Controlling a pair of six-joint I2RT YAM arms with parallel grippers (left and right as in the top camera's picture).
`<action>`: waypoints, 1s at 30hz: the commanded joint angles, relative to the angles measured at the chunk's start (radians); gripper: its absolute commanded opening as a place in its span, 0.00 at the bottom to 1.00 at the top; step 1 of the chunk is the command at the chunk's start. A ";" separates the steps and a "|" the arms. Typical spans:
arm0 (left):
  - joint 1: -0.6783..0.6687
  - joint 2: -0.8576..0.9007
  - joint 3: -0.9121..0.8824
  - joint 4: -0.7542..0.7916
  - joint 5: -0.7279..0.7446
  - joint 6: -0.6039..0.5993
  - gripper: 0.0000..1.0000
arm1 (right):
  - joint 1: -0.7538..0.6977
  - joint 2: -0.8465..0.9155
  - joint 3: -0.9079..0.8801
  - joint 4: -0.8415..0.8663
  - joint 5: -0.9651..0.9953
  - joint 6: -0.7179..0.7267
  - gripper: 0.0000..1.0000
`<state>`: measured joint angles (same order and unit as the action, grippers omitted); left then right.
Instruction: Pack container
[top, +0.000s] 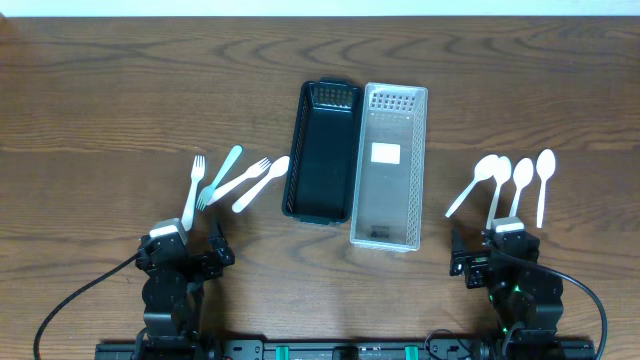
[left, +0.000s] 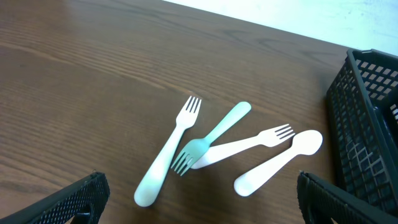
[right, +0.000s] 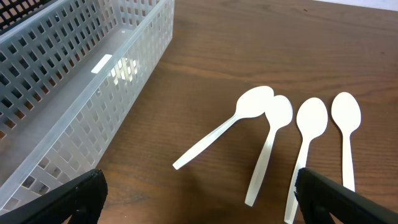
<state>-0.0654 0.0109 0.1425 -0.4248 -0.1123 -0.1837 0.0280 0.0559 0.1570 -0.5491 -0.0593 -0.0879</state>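
A black basket (top: 322, 150) and a clear white basket (top: 390, 165) stand side by side at the table's middle. Left of them lie a white fork (top: 192, 190), a teal fork (top: 220, 175), another white fork (top: 245, 178) and a white spoon (top: 262, 183); they also show in the left wrist view (left: 169, 152). Right of the baskets lie several white spoons (top: 510, 185), seen in the right wrist view (right: 273, 134). My left gripper (left: 199, 199) is open and empty, just short of the forks. My right gripper (right: 199, 199) is open and empty, just short of the spoons.
The black basket's mesh wall (left: 364, 124) stands at the right of the left wrist view. The clear basket's wall (right: 81, 93) fills the left of the right wrist view. Both arms' bases sit at the table's front edge.
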 joint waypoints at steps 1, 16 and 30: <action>0.006 -0.005 -0.013 -0.023 -0.012 -0.008 0.98 | -0.003 -0.010 -0.011 0.000 0.003 -0.007 0.99; 0.006 -0.005 -0.013 -0.023 -0.012 -0.008 0.98 | -0.002 -0.010 -0.011 0.000 0.003 -0.006 0.99; 0.006 -0.005 -0.013 0.019 0.032 -0.024 0.98 | -0.002 -0.010 -0.011 0.020 -0.148 0.133 0.99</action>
<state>-0.0654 0.0109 0.1421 -0.4095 -0.1081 -0.1875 0.0280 0.0559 0.1558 -0.5350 -0.1051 -0.0536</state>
